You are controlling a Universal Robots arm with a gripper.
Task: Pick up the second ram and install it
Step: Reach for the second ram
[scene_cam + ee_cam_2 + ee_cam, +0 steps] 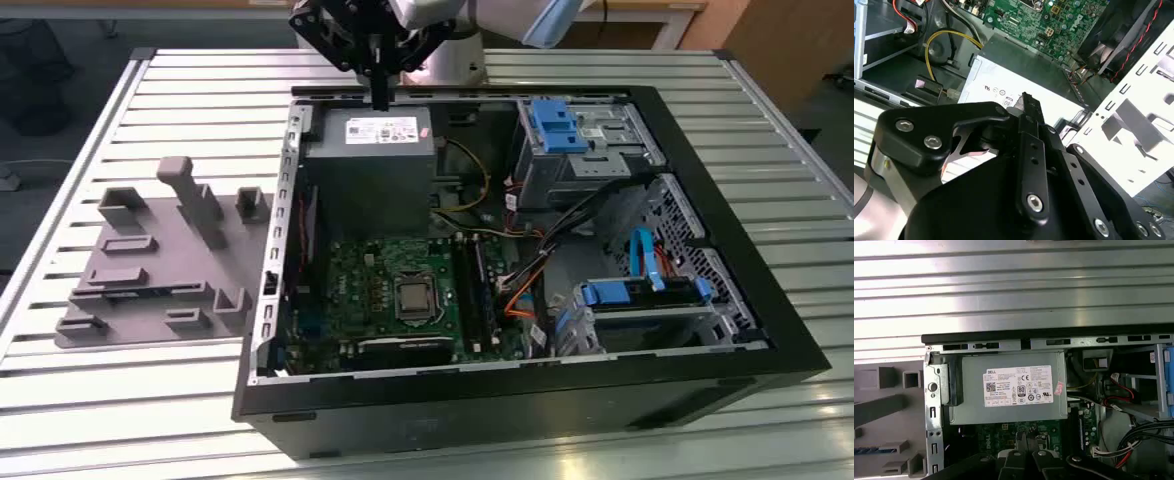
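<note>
My gripper (pixel 380 98) hangs over the back edge of the open computer case (pixel 747 300), just above the grey power supply (pixel 370 150). Its black fingers (pixel 1026 107) stand together, shut, and nothing shows between them. In the first wrist view the fingertips (pixel 1024 460) point down at the green motherboard (pixel 1019 437) beside the power supply (pixel 1009 390). A thin dark-blue strip (pixel 869 450) lies in a slot of the grey fixture (pixel 884 410); it may be the second ram seen edge-on, but I cannot tell. Dark memory slots (pixel 477 285) run beside the processor socket.
The grey fixture (pixel 147 270) with upright posts stands on the slatted table (pixel 80 400), at the exterior view's left of the case. Inside the case are light-blue drive brackets (pixel 550 125), a blue-fronted drive cage (pixel 634 300), loose cables (pixel 527 285) and a fan (pixel 1114 42).
</note>
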